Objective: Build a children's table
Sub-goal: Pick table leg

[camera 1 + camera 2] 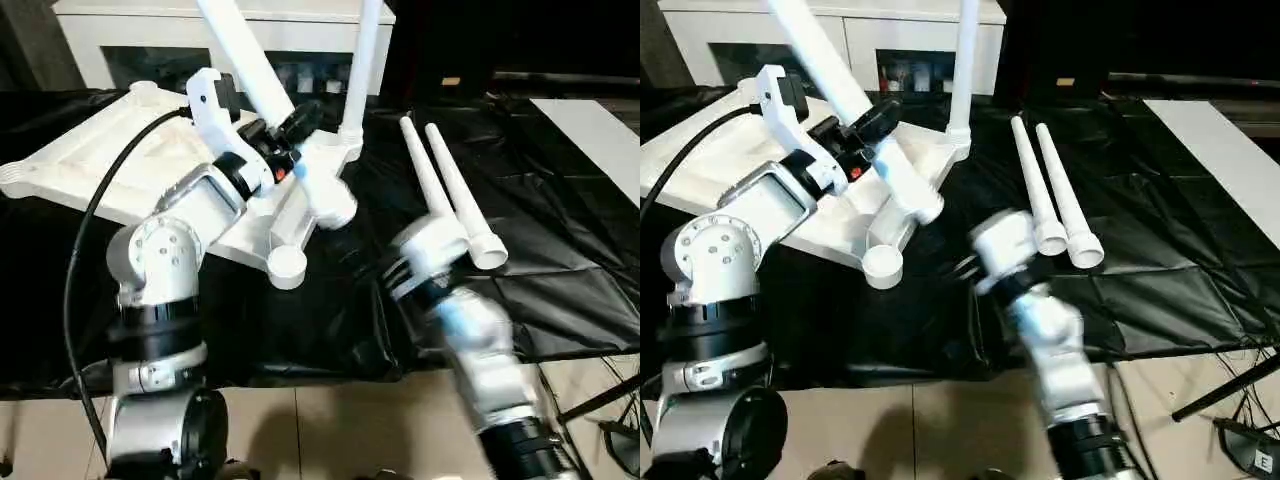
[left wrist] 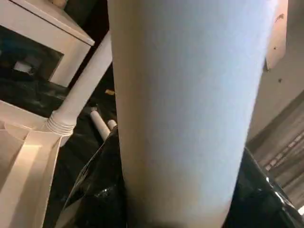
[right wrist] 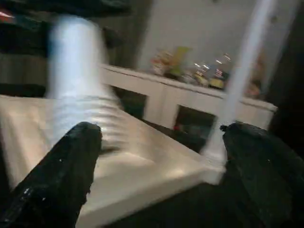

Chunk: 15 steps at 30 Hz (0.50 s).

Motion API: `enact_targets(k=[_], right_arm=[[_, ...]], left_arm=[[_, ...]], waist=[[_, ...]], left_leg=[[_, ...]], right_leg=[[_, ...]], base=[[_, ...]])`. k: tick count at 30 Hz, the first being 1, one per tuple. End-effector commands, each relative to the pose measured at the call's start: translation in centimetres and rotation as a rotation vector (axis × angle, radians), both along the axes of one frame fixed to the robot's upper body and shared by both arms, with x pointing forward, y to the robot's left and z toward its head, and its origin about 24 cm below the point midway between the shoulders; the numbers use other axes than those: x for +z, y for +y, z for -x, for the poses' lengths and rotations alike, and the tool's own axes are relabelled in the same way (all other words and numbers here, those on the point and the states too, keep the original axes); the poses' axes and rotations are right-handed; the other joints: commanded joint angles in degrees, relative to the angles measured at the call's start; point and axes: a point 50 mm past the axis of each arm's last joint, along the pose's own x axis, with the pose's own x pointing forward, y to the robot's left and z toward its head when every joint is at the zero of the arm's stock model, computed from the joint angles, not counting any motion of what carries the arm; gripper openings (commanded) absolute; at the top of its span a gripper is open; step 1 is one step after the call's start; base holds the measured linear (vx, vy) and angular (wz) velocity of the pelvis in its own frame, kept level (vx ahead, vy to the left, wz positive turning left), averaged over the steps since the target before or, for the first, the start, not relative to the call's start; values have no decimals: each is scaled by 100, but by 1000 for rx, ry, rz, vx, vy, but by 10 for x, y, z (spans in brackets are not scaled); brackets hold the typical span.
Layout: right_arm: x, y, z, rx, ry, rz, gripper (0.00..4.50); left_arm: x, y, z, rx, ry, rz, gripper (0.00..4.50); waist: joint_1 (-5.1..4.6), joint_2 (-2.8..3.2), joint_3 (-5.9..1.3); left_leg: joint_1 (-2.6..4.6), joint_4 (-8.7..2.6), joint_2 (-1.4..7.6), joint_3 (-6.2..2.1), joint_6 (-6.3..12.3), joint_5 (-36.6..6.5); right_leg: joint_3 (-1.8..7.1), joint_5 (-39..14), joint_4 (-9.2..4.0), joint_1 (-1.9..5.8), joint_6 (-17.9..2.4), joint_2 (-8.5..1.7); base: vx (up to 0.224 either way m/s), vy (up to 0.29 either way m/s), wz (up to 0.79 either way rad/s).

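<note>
Tabletop [image 1: 95, 165] lies underside up on black sheet [image 1: 560, 250], ribs showing, rounded sockets at corners. One leg [image 1: 362, 70] stands upright in the far socket. Two spare legs [image 1: 450, 195] lie side by side on the sheet, to the right of the tabletop and apart from it, wide ends toward the robot.

Left end effector [image 1: 290, 125]: black fingers clamped around a third leg [image 1: 255, 75], about half open to fit the tube. Leg tilted, upper end leaning away to the left, threaded wide end [image 1: 330, 200] low over the tabletop's near edge, not seated. Near corner socket [image 1: 287, 265] empty.

Right end effector [image 3: 156, 166]: fingers spread wide, holding nothing; wrist view looks between them at the held leg's ribbed end and the tabletop.

Step in hand, judged: seat the held leg in a socket.
- Bring the leg upright first; a tilted entry would likely jam or cross the threads.
- Centre the wide end over the socket, then lower.
- Free end effector could steady the tabletop or guide the leg's base.

White cabinet [image 1: 150, 30] behind.
</note>
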Motion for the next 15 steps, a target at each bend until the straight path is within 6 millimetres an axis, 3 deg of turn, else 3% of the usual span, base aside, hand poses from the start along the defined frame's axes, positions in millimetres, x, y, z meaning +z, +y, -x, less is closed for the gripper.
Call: enact_targets(k=[1, 4, 10, 13, 15], right_arm=[[-7, -14, -1, 25, 79, 15, 450], [-13, -22, 2, 118, 165, 51, 450], [-3, -30, 1, 187, 214, 27, 450], [6, -25, 0, 232, 221, -3, 450], [24, -6, -6, 290, 239, -42, 450]], left_arm=[[10, -4, -1, -20, -46, -19, 198], [10, -3, -2, -23, -52, -36, 198], [9, -2, -3, -17, -57, -76, 198], [8, -3, -4, -8, -72, -137, 198], [6, -12, -2, -15, -107, -245, 198]], waist=[[17, -4, -447], [27, 8, -452], [33, -10, -447], [43, -5, -450], [21, -43, -446]], left_leg=[[76, -389, 38, -11, 191, -931], [63, -376, 41, -11, 265, -888], [75, -379, 57, -13, 297, -903], [82, -390, 74, -25, 270, -901], [85, -404, 77, -26, 250, -892]], right_leg=[[213, -558, -429, 349, -937, -290], [216, -447, -428, 368, -996, -301], [208, -670, -450, 361, -1116, -317], [208, -784, -451, 356, -1076, -329], [205, -874, -459, 353, -1034, -325]], base=[[0, 0, 0], [0, 0, 0], [0, 0, 0], [0, 0, 0], [0, 0, 0]])
